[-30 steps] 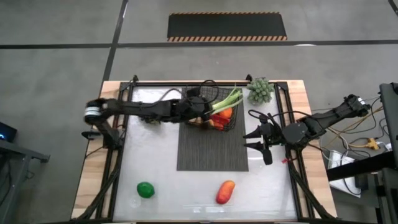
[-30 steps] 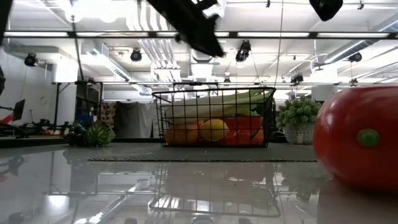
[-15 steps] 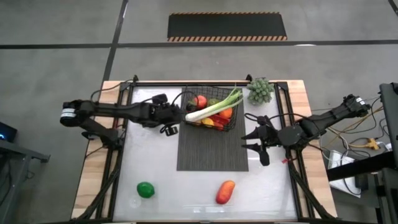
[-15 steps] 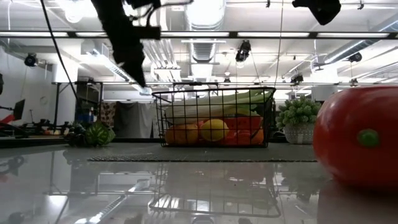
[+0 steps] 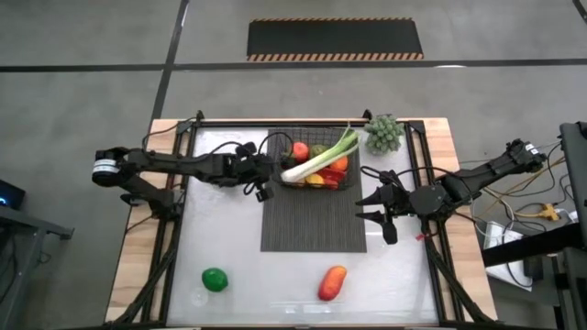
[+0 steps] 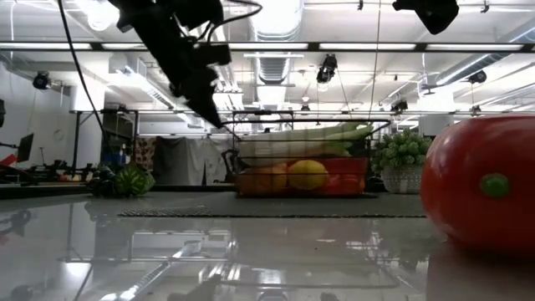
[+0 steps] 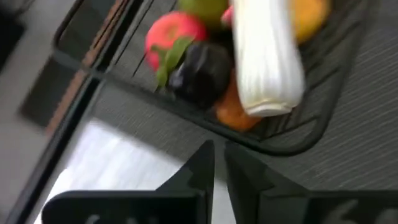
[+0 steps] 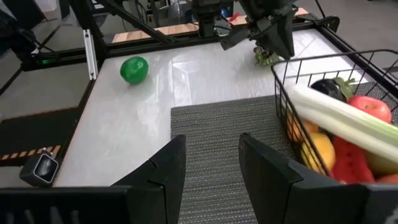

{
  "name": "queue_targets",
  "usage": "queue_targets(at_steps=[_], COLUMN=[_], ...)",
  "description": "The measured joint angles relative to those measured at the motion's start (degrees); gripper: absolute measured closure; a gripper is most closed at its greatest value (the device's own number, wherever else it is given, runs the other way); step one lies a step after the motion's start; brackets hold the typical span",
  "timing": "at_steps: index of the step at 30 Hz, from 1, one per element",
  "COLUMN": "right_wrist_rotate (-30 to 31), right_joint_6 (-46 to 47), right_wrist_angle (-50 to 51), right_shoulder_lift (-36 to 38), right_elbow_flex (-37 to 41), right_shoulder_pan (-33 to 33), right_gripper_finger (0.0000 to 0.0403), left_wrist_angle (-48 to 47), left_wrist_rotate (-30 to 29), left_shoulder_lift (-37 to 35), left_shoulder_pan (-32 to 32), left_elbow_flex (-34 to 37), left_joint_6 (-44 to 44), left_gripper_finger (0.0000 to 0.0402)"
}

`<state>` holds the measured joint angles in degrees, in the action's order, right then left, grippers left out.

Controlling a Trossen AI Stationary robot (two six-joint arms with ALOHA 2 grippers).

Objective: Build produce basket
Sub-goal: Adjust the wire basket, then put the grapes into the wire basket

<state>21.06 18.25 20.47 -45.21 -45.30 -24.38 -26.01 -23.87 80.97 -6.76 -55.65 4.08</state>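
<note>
The black wire basket [image 5: 316,167] stands on the far part of the dark ribbed mat [image 5: 312,225]. It holds a pale-green celery stalk [image 5: 319,159], a red tomato [image 7: 171,37], a dark fruit, oranges and a lemon [image 6: 308,174]. My left gripper [image 5: 261,183] is shut at the basket's left wall, seen close in the left wrist view [image 7: 217,155]. My right gripper [image 5: 374,207] hangs open over the table just right of the mat, and its wrist view [image 8: 208,158] looks across the mat. A green fruit [image 5: 215,280] and a red-orange fruit [image 5: 332,282] lie near the near edge. My left gripper comes at the basket from the table's left, slanting down, fingers shut. Its tips are at the top rim of the basket's left wall [image 6: 234,125]. Whether they press on the wire or stand just off it, I cannot tell. The basket rests flat on the mat.
A green bunch [image 5: 383,134] stands at the far right corner. A small leafy green plant stands far left. The black frame rails [image 5: 183,197] run along both table sides. Bare white table lies between the mat and the near edge.
My left gripper pulled back out from over the basket toward the table's left, then came back right to the basket's left wall. The basket, with its load, slid a little toward the table's right on the mat.
</note>
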Motion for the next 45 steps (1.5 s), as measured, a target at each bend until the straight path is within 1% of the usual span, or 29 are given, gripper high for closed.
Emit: queue_targets(at_steps=[2, 11, 15, 20, 22, 26, 28, 31, 33, 35, 39, 40, 43, 45], right_wrist_rotate=[0.0, 0.0, 0.0, 0.0, 0.0, 0.0, 0.0, 0.0, 0.0, 0.0, 0.0, 0.0, 0.0, 0.0], right_joint_6=[0.2, 0.8, 1.2, 1.2, 1.1, 0.8, 0.6, 0.6, 0.2, -0.1, -0.3, -0.3, -0.3, -0.3], right_wrist_angle=[0.0, 0.0, 0.0, 0.0, 0.0, 0.0, 0.0, 0.0, 0.0, -0.1, -0.1, -0.1, -0.2, -0.2], right_shoulder_lift=[0.0, -0.1, -0.9, -2.0, -2.2, -2.4, -2.4, -2.5, -2.5, -2.7, -2.7, -2.7, -2.7, -2.7], right_elbow_flex=[0.0, 0.2, 0.3, 0.3, 0.3, 0.3, 0.3, 0.3, 0.3, 0.3, 0.3, 0.3, 0.3, 0.3], right_shoulder_pan=[0.0, 0.0, 0.0, 0.0, 0.0, 0.0, 0.0, 0.0, 0.0, 0.0, 0.0, 0.0, 0.0, 0.0], right_gripper_finger=[0.0266, 0.0266, 0.0266, 0.0266, 0.0266, 0.0266, 0.0266, 0.0266, 0.0266, 0.0266, 0.0266, 0.0266, 0.0266, 0.0266], left_wrist_angle=[2.4, 1.5, -4.9, -12.0, -15.7, -27.9, -32.7, -35.1, -35.0, -36.3, -38.0, -37.9, -35.2, -32.8], left_wrist_rotate=[2.7, 2.6, 2.6, 2.6, 2.5, 2.4, 2.4, 1.9, 1.9, 1.9, 1.3, 0.4, -5.4, -7.2], left_shoulder_lift=[0.0, -0.1, -1.0, -2.6, -3.3, -3.8, -3.8, -3.7, -3.6, -3.2, -2.3, -2.3, -2.4, -2.4], left_shoulder_pan=[0.0, 0.1, 0.4, 0.4, 0.4, 0.4, 0.4, 0.4, 0.4, 0.3, 0.0, 0.0, 0.0, 0.0], left_elbow_flex=[-0.1, -0.1, -1.0, -1.4, -1.4, -1.4, -1.1, 0.3, 1.6, 2.7, 4.4, 4.9, 6.9, 8.4], left_joint_6=[-0.4, 1.5, 3.0, 2.9, 0.4, -7.5, -9.0, -9.1, -9.4, -10.3, -13.4, -14.1, -17.5, -21.4], left_gripper_finger=[0.0386, 0.0387, 0.0387, 0.0387, 0.0387, 0.0387, 0.0387, 0.0384, 0.0374, 0.0354, 0.0293, 0.0275, 0.0223, 0.0197])
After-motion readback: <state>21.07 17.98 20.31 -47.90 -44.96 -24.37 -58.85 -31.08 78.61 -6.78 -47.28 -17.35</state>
